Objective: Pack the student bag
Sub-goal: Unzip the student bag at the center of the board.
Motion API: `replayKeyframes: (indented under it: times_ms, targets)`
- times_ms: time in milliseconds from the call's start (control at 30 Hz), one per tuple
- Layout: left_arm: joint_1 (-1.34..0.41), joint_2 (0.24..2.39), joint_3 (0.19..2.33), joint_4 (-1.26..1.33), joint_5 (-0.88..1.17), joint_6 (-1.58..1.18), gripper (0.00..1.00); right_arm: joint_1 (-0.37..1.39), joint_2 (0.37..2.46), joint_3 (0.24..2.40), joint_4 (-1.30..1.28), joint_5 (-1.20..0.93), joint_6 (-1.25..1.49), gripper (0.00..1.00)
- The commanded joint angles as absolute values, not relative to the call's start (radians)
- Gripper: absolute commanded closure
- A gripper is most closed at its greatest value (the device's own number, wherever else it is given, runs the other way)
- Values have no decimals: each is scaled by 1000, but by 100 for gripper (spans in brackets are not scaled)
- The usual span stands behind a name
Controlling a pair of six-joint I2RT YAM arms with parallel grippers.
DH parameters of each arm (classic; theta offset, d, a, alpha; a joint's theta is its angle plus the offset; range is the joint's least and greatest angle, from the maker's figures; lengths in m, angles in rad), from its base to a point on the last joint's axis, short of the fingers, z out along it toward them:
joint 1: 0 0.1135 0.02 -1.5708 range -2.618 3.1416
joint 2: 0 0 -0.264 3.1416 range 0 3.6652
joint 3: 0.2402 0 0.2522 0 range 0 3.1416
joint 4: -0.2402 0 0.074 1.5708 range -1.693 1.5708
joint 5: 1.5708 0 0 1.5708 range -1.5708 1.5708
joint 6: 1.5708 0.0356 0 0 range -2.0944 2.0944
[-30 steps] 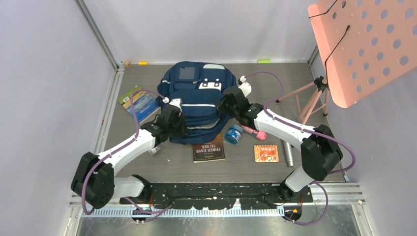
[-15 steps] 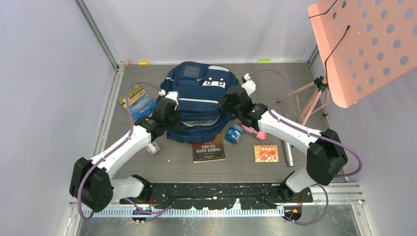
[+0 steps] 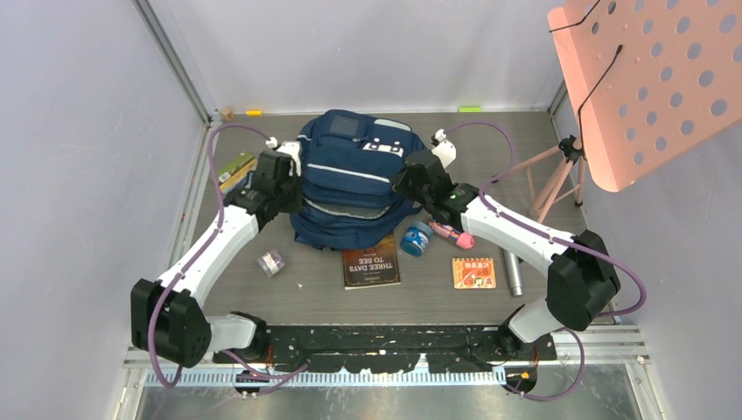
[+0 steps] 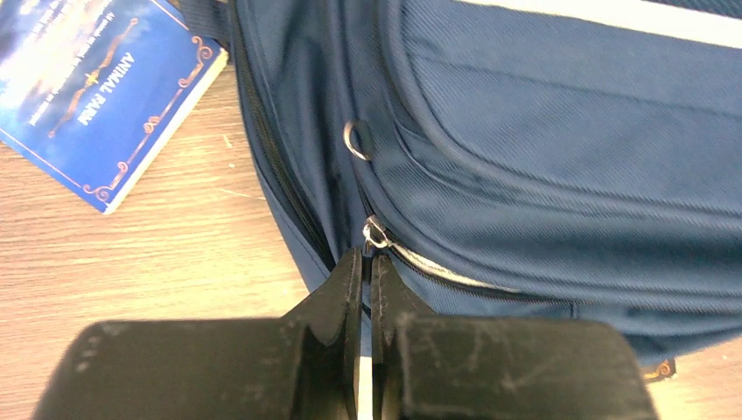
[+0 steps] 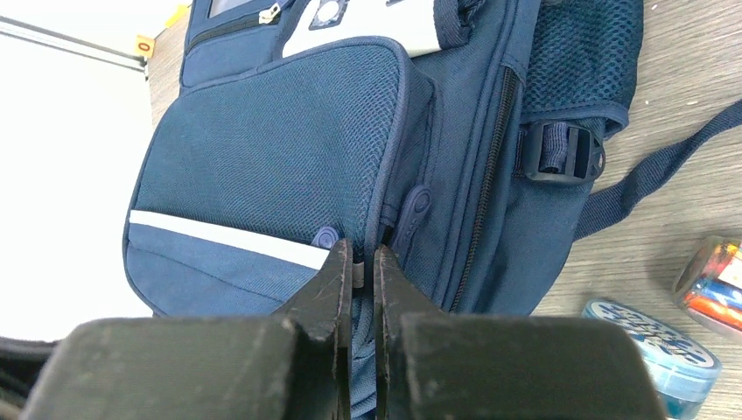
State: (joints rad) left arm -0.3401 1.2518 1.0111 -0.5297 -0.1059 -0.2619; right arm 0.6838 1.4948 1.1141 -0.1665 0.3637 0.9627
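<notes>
The student bag (image 3: 350,179), navy with white stripes, lies in the middle of the table. My left gripper (image 3: 293,175) is at its left side. In the left wrist view that gripper (image 4: 367,259) is shut on a small metal zipper pull (image 4: 374,234) at the seam of the student bag (image 4: 560,166). My right gripper (image 3: 405,181) is at the bag's right side. There the right gripper (image 5: 361,255) is shut on the fabric edge of the mesh front pocket (image 5: 280,149).
A blue book (image 4: 96,87) lies left of the bag. In front of the bag are a brown book (image 3: 371,261), a blue tin (image 3: 416,238), a pink pencil case (image 3: 453,234), an orange notebook (image 3: 473,272), a silver cylinder (image 3: 513,273) and a small jar (image 3: 272,262). A pink perforated board (image 3: 652,79) on a tripod (image 3: 556,171) stands at the right.
My left gripper has closed on the zipper pull and moved from the bag's near left corner back along its left side. The bag has shifted slightly. The right arm has hardly moved.
</notes>
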Motion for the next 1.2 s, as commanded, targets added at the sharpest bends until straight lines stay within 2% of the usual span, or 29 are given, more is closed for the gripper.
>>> replayKeyframes:
  times_ms: [0,433,600,667,700,733,767,833,1000,1167]
  targets:
    - [-263,1308,1079,-520,-154,-180,100,655,1439,1142,-131,408,904,100]
    - [-152,1471,1218,-394,-7,-52,100,649,1450,1163,-117,294,812,100]
    - [-128,1511,1225,-322,161,41,100,648,1463,1164,-66,218,683,100]
    - [-127,1506,1220,-314,239,53,100,649,1471,1183,-58,153,578,90]
    - [-128,1497,1205,-304,292,54,100,649,1476,1212,-67,135,495,73]
    - [-127,1488,1187,-287,325,52,100,650,1485,1227,-92,92,451,65]
    - [-127,1478,1169,-269,354,51,100,652,1489,1252,-104,56,376,52]
    - [-127,1455,1143,-245,381,45,100,664,1499,1279,-146,4,271,40]
    - [-127,1440,1149,-256,396,51,100,760,1527,1311,-173,-11,62,32]
    - [-127,1459,1164,-268,425,43,100,924,1626,1370,-145,158,-28,30]
